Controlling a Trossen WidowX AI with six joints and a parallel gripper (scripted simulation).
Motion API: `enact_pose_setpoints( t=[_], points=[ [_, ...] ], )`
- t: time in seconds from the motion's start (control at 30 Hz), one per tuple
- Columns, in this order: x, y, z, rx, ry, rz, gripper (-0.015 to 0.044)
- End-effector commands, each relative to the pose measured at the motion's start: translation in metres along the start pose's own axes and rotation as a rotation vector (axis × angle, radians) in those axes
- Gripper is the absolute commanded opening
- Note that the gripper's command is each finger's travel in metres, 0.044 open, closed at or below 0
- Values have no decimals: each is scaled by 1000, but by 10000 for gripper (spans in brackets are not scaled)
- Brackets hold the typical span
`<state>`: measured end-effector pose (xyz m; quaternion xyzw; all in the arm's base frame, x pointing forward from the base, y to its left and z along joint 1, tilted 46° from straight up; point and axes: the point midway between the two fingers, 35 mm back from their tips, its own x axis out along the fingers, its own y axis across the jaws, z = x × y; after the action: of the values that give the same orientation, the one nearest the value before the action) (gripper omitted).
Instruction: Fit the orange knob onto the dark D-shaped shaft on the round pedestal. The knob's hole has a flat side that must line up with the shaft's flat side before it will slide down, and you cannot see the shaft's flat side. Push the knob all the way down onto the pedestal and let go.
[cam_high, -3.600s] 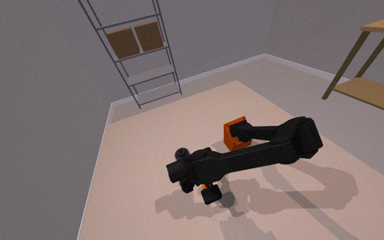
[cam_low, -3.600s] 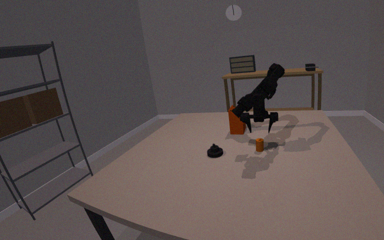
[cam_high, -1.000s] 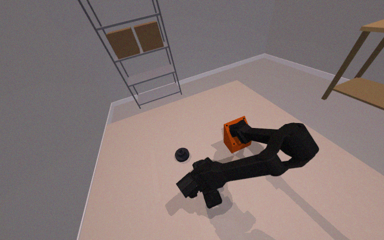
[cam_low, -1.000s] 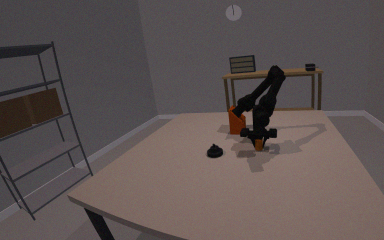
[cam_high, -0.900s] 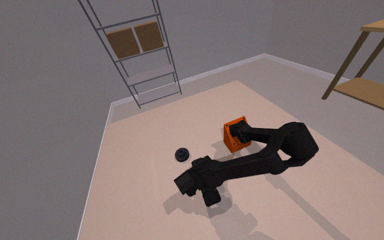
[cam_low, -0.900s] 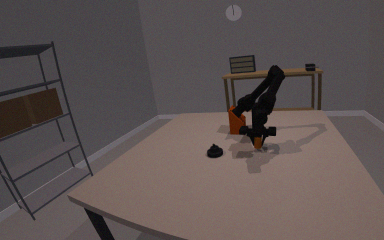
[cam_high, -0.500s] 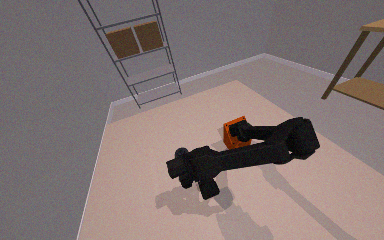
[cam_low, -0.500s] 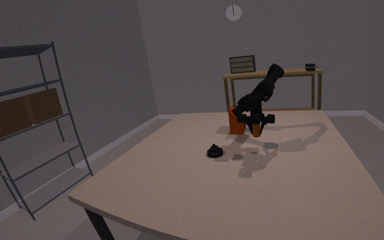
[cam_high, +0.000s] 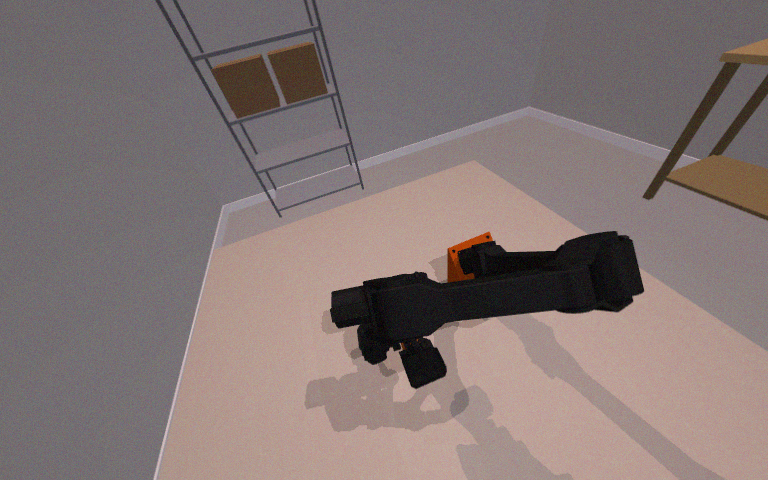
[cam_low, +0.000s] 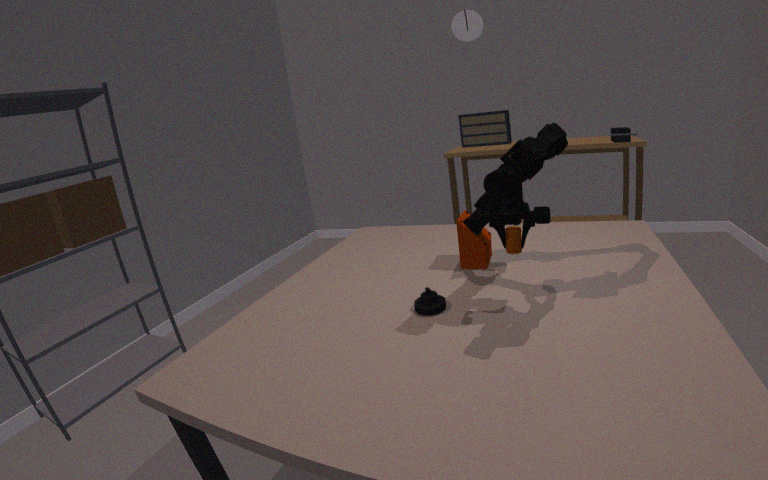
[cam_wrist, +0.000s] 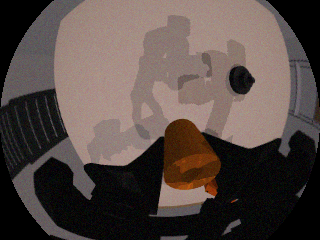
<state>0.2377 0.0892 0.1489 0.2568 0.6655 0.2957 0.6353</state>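
Gripper (cam_low: 514, 240) (cam_wrist: 182, 138) grips orange knob (cam_low: 513, 240) (cam_wrist: 187, 155) by its sides, raised off the tabletop (cam_high: 271, 271) (cam_low: 396, 384) (cam_wrist: 110, 65), presumably to clear the shaft (cam_low: 427, 290) (cam_wrist: 251, 80); pedestal (cam_low: 430, 305) (cam_wrist: 240, 80) nearer the left edge.

Knob (cam_low: 513, 240) (cam_wrist: 190, 157): orange. Pedestal (cam_low: 429, 305) (cam_wrist: 240, 80), toward the worktop's left edge in the exterior view: black. Worktop (cam_high: 271, 316) (cam_low: 453, 396) (cam_wrist: 110, 65): pale pinkish beige. Arm mount (cam_high: 458, 266) (cam_low: 473, 251): orange-red. Wall clock (cam_low: 467, 26): pale face, dark hand.

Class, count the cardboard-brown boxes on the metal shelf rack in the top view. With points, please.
2: a left box (cam_high: 246, 86) and a right box (cam_high: 297, 73), side by side on one shelf. Others could be out of frame.
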Motion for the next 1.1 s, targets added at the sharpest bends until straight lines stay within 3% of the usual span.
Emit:
enact_pose_setpoints(
  t=[0.0,1.07],
  points=[
    [-3,-5,7,-8,-10,1,0],
    [12,-90,57,-9,-14,-13,0]
  ],
)
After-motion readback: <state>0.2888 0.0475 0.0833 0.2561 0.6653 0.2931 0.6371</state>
